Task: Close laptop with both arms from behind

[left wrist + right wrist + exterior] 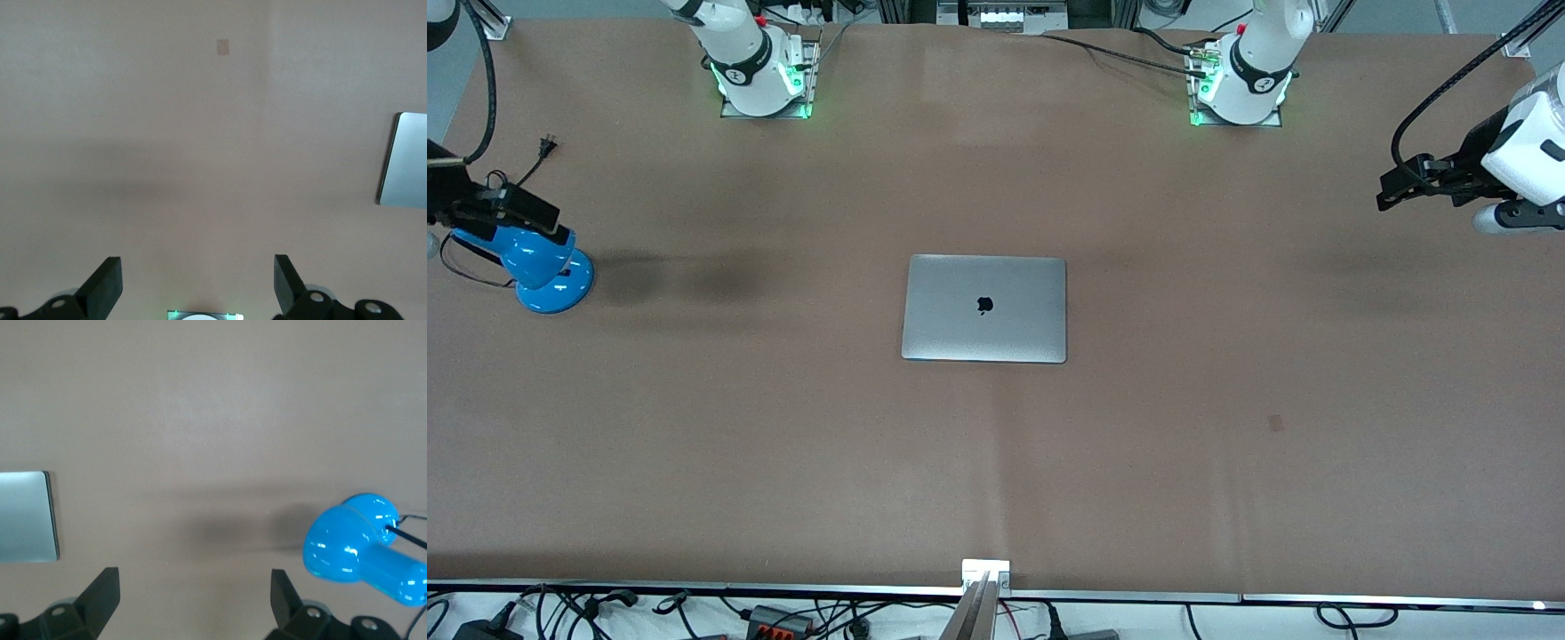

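Front view shows one laptop (pixel 984 308) lying shut and flat near the middle of the table (pixel 1227 462), lid up with its black logo showing, well clear of every edge. Two arms are only partly in frame. The left gripper (pixel 1392 188) hangs over the table edge at the left arm's end, most of its arm cut off. The right gripper (pixel 525 206) hangs over the table edge at the right arm's end, right above one blue desk lamp (pixel 543 267), which it partly hides. A small dark mark (pixel 1276 422) sits on the table toward the left arm's end.

Left wrist view shows the left gripper's two black fingers (pixel 103 287) spread wide with nothing between them, only bare table beneath. Most of the laptop (pixel 403 160) is cut off by the frame.

Right wrist view shows the right gripper (pixel 193 603) likewise spread and empty. Part of the laptop (pixel 27 517) is visible, and the blue lamp (pixel 360 547) is partly cut off.
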You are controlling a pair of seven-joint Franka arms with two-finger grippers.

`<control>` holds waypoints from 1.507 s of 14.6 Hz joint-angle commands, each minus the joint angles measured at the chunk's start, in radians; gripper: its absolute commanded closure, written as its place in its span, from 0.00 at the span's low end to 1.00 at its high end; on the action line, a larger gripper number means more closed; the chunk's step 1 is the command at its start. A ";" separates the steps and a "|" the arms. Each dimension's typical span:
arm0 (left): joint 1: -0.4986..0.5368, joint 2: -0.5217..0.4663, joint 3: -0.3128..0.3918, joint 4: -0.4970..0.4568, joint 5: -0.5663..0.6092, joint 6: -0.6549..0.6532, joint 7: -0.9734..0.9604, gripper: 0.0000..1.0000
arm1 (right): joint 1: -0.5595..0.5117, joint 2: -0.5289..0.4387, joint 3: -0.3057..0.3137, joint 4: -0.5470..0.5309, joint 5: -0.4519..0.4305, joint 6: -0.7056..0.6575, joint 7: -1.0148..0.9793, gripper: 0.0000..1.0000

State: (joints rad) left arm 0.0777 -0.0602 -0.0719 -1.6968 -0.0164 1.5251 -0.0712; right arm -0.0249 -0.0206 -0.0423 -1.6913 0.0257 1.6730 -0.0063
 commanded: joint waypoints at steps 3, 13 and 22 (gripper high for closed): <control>0.002 0.008 -0.015 0.031 0.032 0.016 -0.002 0.00 | -0.020 -0.087 0.022 -0.077 -0.020 0.013 -0.011 0.00; -0.001 0.019 -0.019 0.028 0.029 0.047 0.002 0.00 | -0.017 -0.082 0.022 -0.062 -0.020 -0.009 -0.007 0.00; -0.007 0.019 -0.020 0.029 0.026 0.037 -0.002 0.00 | -0.017 -0.087 0.022 -0.062 -0.020 -0.012 -0.011 0.00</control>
State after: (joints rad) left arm 0.0717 -0.0510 -0.0878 -1.6876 0.0019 1.5739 -0.0703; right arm -0.0249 -0.0879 -0.0373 -1.7470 0.0186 1.6726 -0.0062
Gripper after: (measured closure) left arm 0.000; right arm 0.000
